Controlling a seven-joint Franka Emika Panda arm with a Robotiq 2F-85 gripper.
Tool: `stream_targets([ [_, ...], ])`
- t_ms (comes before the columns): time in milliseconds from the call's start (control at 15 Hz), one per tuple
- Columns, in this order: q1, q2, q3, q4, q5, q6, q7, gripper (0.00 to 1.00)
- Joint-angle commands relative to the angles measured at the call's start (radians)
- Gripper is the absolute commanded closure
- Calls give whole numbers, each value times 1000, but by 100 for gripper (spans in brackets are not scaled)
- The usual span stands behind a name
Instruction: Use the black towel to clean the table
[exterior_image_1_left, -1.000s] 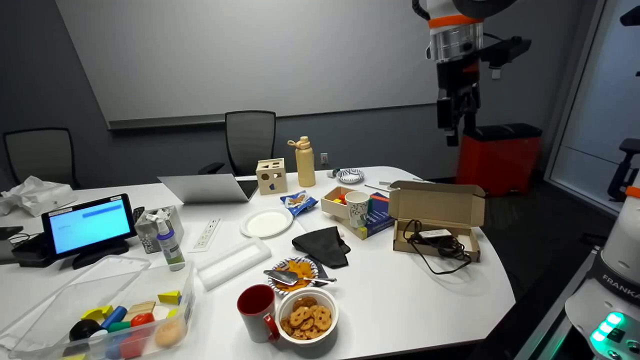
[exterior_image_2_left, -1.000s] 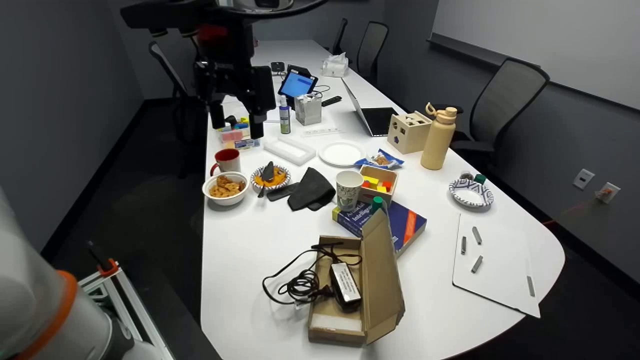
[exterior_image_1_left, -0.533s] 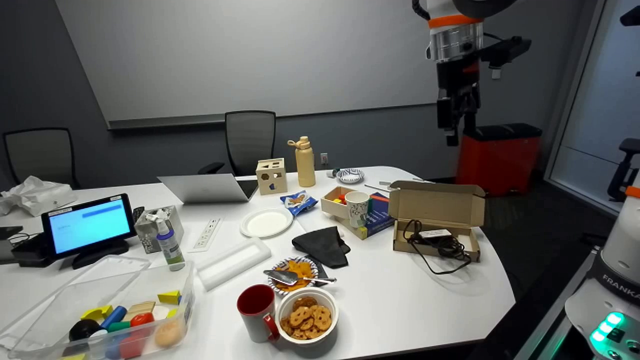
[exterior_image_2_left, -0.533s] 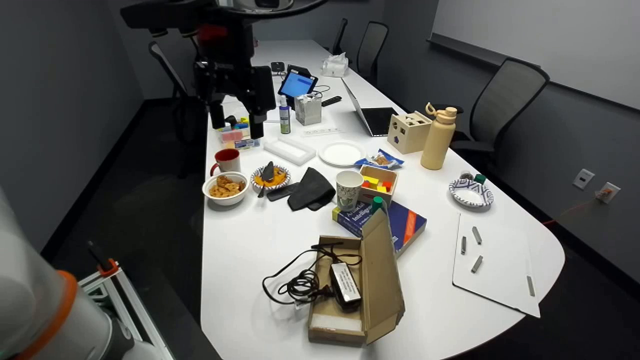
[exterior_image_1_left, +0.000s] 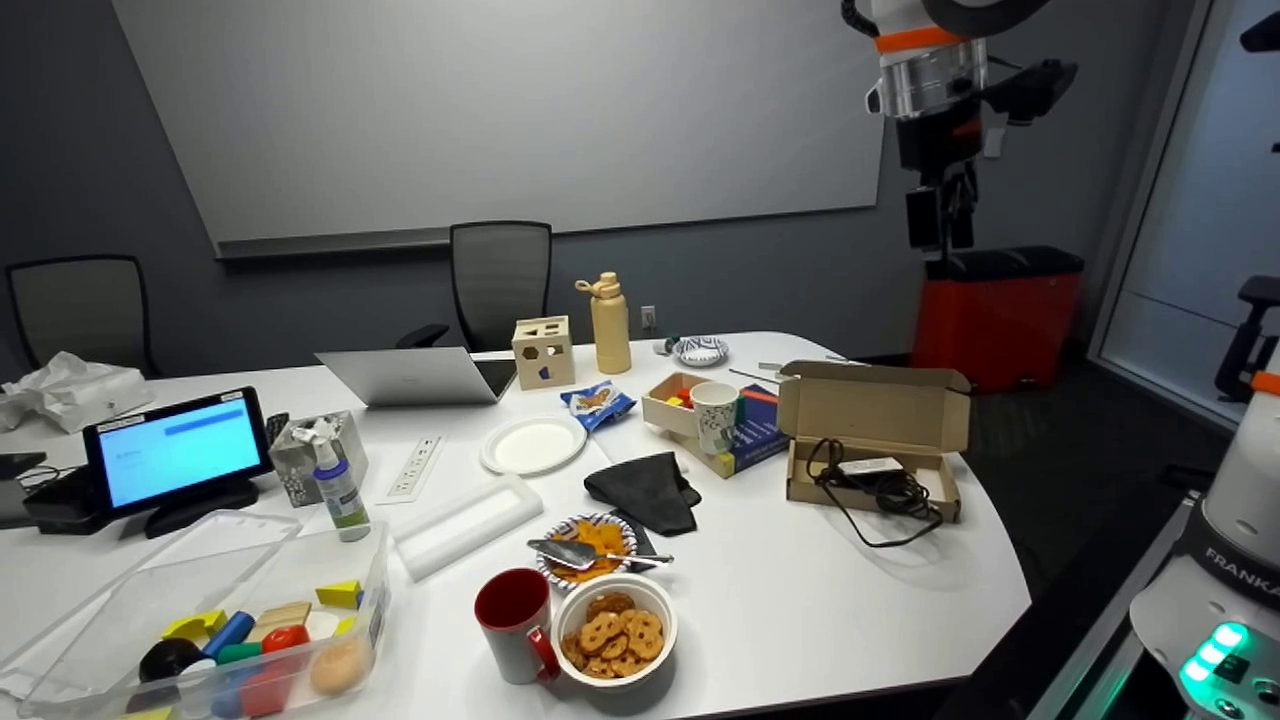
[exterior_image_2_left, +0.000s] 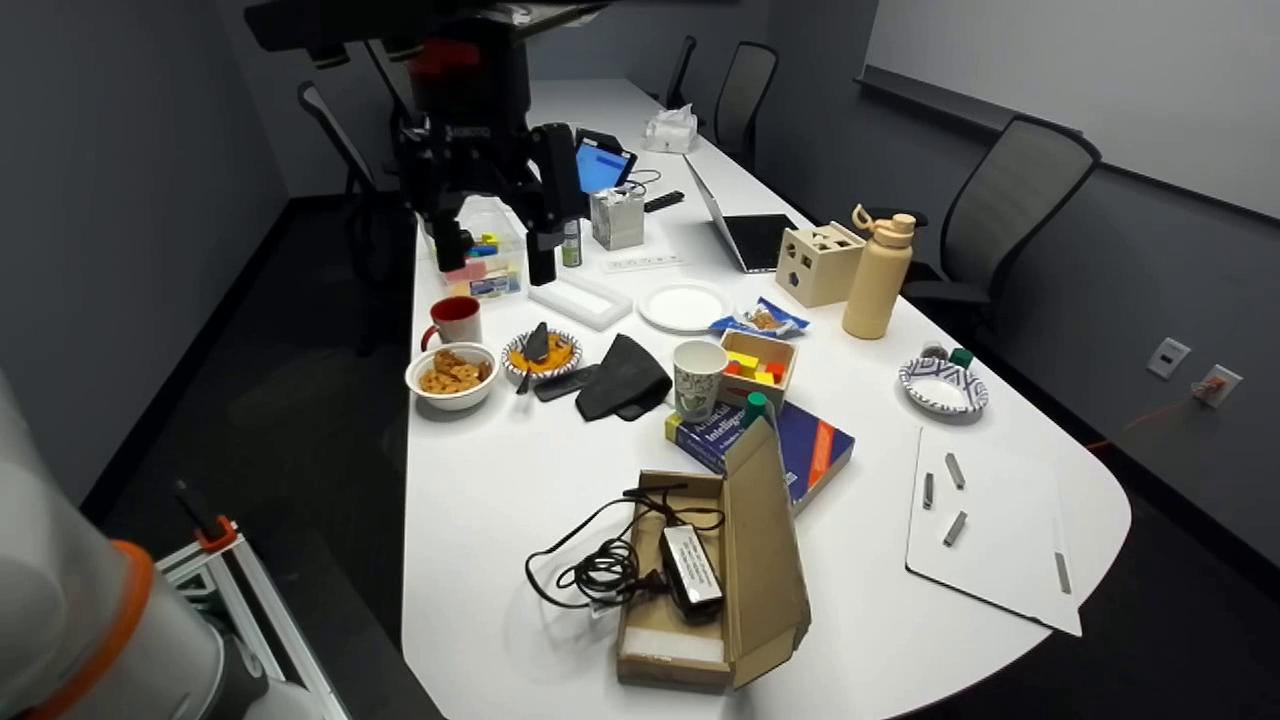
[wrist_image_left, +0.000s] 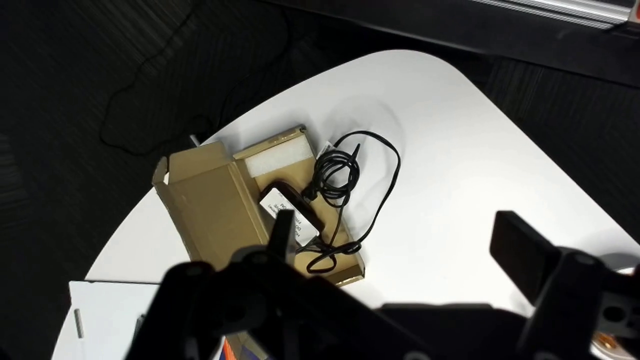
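Note:
The black towel (exterior_image_1_left: 648, 492) lies crumpled on the white table (exterior_image_1_left: 800, 600). In an exterior view, the towel (exterior_image_2_left: 622, 380) is between the patterned bowl of orange food and the paper cup. It is out of view in the wrist view. My gripper (exterior_image_1_left: 940, 245) is high above the table, well apart from the towel. In an exterior view, the gripper (exterior_image_2_left: 497, 262) shows two spread fingers with nothing between them. In the wrist view, the open gripper (wrist_image_left: 397, 225) has bare table (wrist_image_left: 440, 150) and part of the cardboard box behind its fingers.
An open cardboard box (exterior_image_2_left: 675, 640) with a black cable and adapter sits near the table's end. A paper cup (exterior_image_2_left: 697, 380) stands on a blue book (exterior_image_2_left: 800, 440). A bowl of pretzels (exterior_image_1_left: 615, 632), a red-lined mug (exterior_image_1_left: 513, 625) and the patterned bowl (exterior_image_1_left: 590, 550) are near the towel.
My gripper has moved up and to the right in an exterior view and tilted slightly. It stays open. The towel and the other things have not moved.

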Motion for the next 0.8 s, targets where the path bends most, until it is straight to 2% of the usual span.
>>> stream_targets([
  [0, 11, 1, -8, 2, -5, -3, 6, 0],
  [200, 18, 26, -21, 3, -10, 31, -24, 0],
  [333, 37, 138, -30, 38, -20, 149, -83, 0],
  [400, 48, 161, -22, 53, -5, 167, -92, 0],
  [467, 61, 239, -26, 61, 1, 261, -125, 0],
  [733, 104, 474, -14, 119, 36, 487, -212, 0],
])
